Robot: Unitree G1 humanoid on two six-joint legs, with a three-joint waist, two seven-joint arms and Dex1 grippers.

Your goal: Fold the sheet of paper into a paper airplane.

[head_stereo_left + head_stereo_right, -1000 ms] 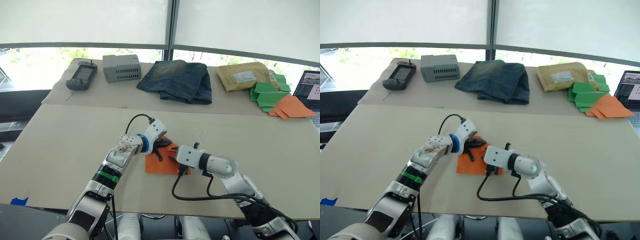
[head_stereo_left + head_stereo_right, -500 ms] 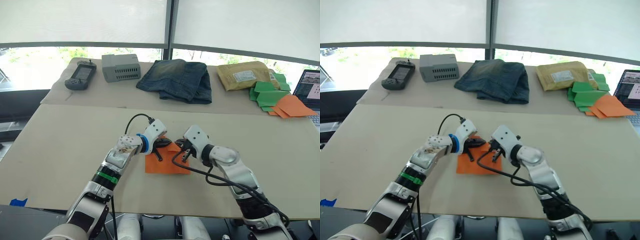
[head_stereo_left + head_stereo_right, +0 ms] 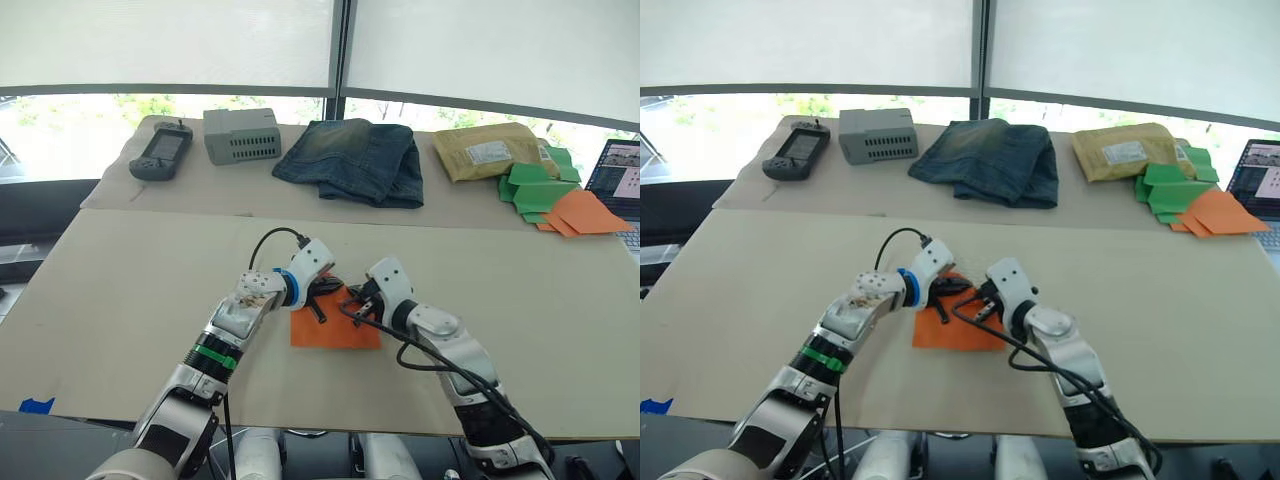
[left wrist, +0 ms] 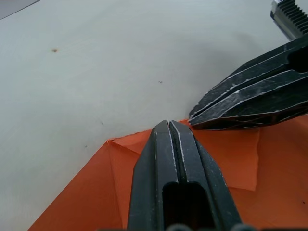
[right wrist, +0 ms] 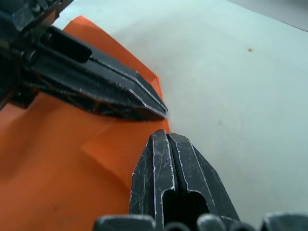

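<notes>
The orange sheet of paper [image 3: 335, 328] lies flat on the near table as a near-square, with a small flap folded in at its far edge [image 4: 231, 163]. My left gripper [image 3: 322, 298] is shut, its tip resting on the sheet's far edge. My right gripper [image 3: 358, 303] is shut too, its tip on the same edge just to the right, almost touching the left one. In the left wrist view my shut fingers [image 4: 169, 144] point at the right gripper's fingers [image 4: 250, 98]. The sheet [image 5: 48, 168] also shows under my right fingers [image 5: 163, 163]. A paper airplane is out of view.
On the far table lie a handheld controller [image 3: 160, 152], a grey box [image 3: 242, 135], folded jeans [image 3: 355, 160], a tan envelope [image 3: 490, 150], green paper pieces [image 3: 535, 185] and orange folded pieces [image 3: 585, 212]. A laptop [image 3: 615, 175] is at the right edge.
My right gripper has moved a little, turning, from over the sheet's right part to its far edge, beside the left gripper. The left arm has stayed put.
</notes>
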